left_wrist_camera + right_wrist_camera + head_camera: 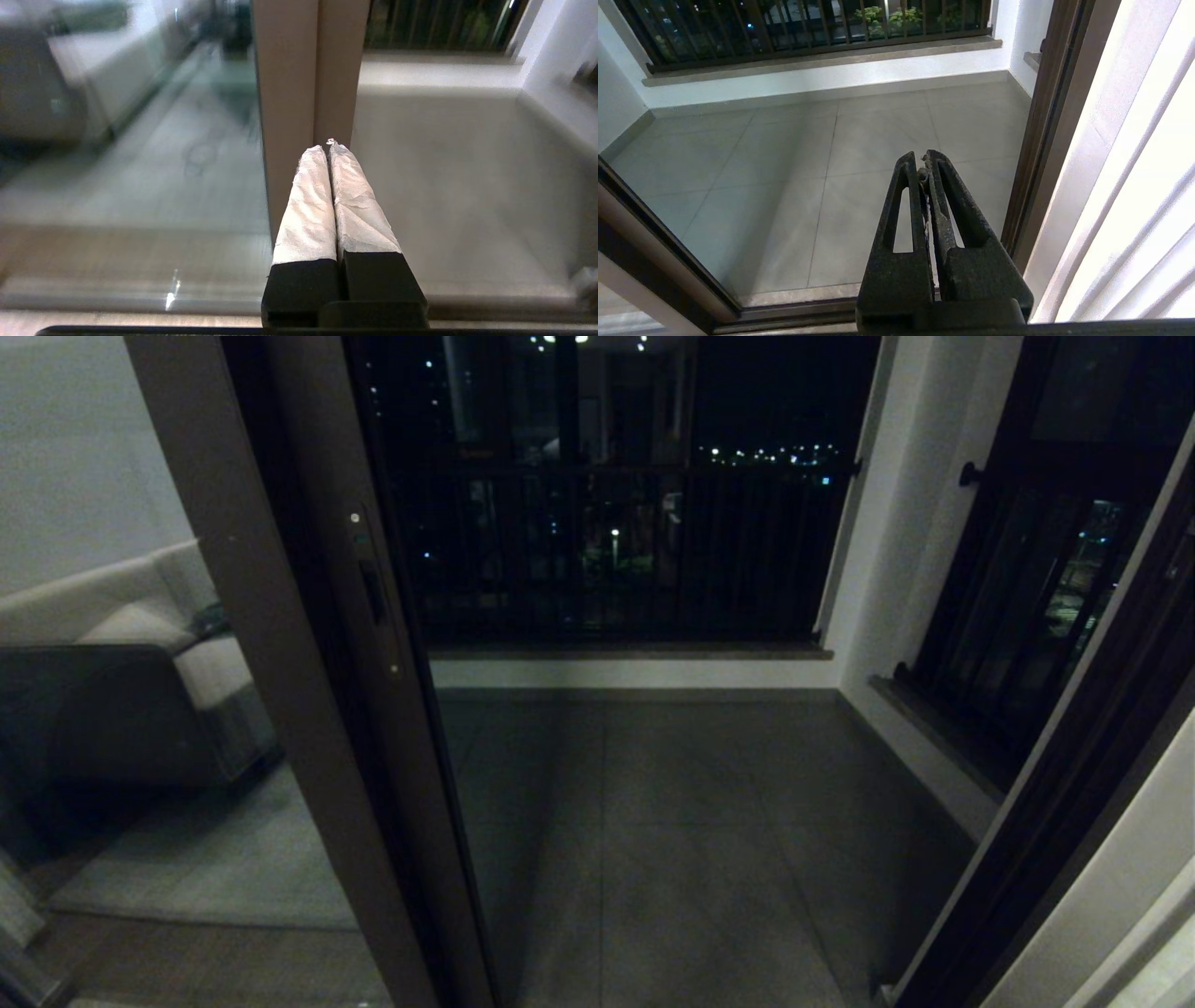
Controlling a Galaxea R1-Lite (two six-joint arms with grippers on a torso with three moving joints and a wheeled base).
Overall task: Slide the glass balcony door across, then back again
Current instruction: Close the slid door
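The glass balcony door (397,728) stands slid over to the left, its dark brown stile overlapping the lighter frame of the pane that shows a sofa. A narrow black recessed handle (373,593) sits in that stile. The doorway to its right is open onto the balcony. Neither gripper shows in the head view. My left gripper (327,145) is shut and holds nothing. Its white-wrapped fingers (308,205) point at the seam between the lighter frame (285,93) and the door's stile (338,70); I cannot tell whether they touch. My right gripper (923,158) is shut and empty, above the balcony floor.
The brown jamb (1041,140) and a white wall stand close on the right gripper's side. A floor track (784,317) runs across the threshold. Grey tiles (672,821) lead to a dark railing (616,551). A window with a round knob (971,474) is at the right.
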